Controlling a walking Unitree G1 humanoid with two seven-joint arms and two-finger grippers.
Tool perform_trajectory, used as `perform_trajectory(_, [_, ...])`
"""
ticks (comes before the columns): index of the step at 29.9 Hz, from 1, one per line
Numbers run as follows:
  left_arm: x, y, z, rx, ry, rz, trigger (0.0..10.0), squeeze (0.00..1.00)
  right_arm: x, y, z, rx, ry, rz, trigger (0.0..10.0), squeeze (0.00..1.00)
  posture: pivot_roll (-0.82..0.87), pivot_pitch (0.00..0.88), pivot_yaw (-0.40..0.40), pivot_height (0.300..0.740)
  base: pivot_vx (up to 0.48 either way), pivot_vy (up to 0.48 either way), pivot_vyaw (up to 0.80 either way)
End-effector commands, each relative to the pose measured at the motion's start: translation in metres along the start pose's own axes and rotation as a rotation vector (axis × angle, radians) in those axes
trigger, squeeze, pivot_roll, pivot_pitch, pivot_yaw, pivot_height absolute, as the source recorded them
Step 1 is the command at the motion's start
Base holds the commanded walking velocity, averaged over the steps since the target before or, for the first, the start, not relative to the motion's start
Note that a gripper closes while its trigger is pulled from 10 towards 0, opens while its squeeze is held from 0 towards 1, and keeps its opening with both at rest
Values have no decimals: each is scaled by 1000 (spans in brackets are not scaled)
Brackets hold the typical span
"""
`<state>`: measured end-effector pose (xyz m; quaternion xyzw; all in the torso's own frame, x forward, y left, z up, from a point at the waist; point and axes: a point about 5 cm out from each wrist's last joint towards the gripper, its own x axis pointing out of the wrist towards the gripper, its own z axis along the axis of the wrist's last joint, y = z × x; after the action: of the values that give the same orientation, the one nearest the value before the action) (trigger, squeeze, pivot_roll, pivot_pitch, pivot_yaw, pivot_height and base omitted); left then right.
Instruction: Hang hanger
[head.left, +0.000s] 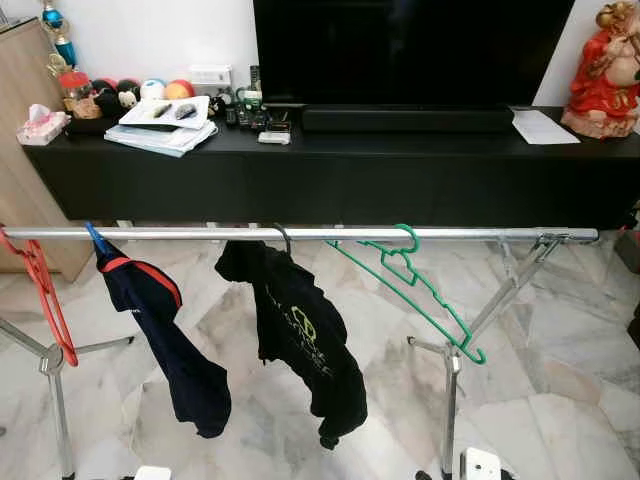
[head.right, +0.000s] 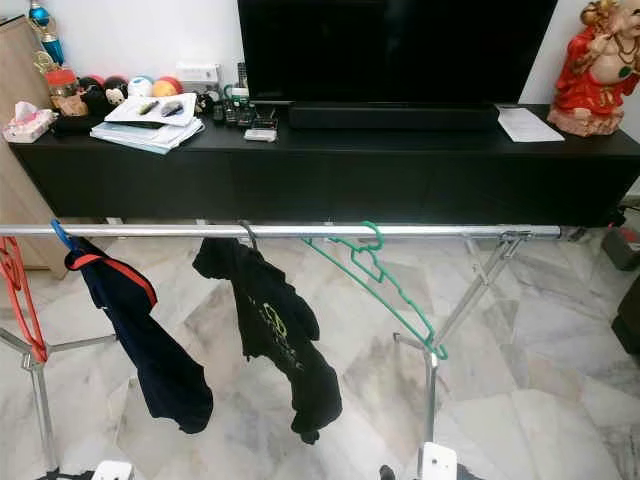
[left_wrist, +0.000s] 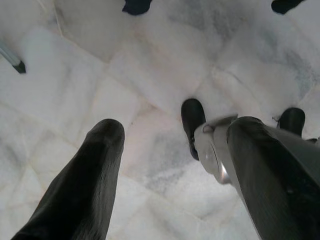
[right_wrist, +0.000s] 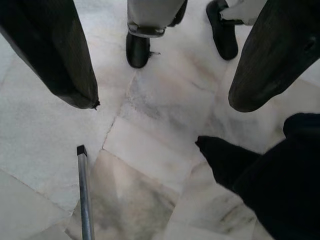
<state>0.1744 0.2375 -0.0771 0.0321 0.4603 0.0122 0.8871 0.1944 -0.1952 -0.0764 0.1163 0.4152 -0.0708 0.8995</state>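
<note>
Both grippers' fingers (left_wrist: 95, 170) apart, pointing floorward (right_wrist: 150, 150)

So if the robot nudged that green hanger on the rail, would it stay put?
Probably not. The green hanger hangs tilted from the silver rail by its hook alone, so it would likely swing or slide. Its thin open frame suggests it is light and fairly stiff.

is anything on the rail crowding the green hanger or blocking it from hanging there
Nothing visible does. The green hanger already hooks over the rail, tilted, with bare rail to its right. The nearest thing is the black shirt to its left, apart from it. Both grippers point at the floor, open.
</note>
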Motion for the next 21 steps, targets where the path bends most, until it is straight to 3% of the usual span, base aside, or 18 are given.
perform_trajectory(1, [0,2,-3,0,25,16,10000,0,1,1,0,24,5,-8,10000,0,-52,27,10,740,0,0,0])
perform_trajectory(13, [6,-14,17,-16,-14,11,10000,0,1,7,0,26,6,21,10000,0,-3,34,15,740,0,0,0])
perform_trajectory(21, [5,-9,9,-21,16,17,10000,0,0,8,-5,18,12,19,10000,0,-46,31,35,740,0,0,0])
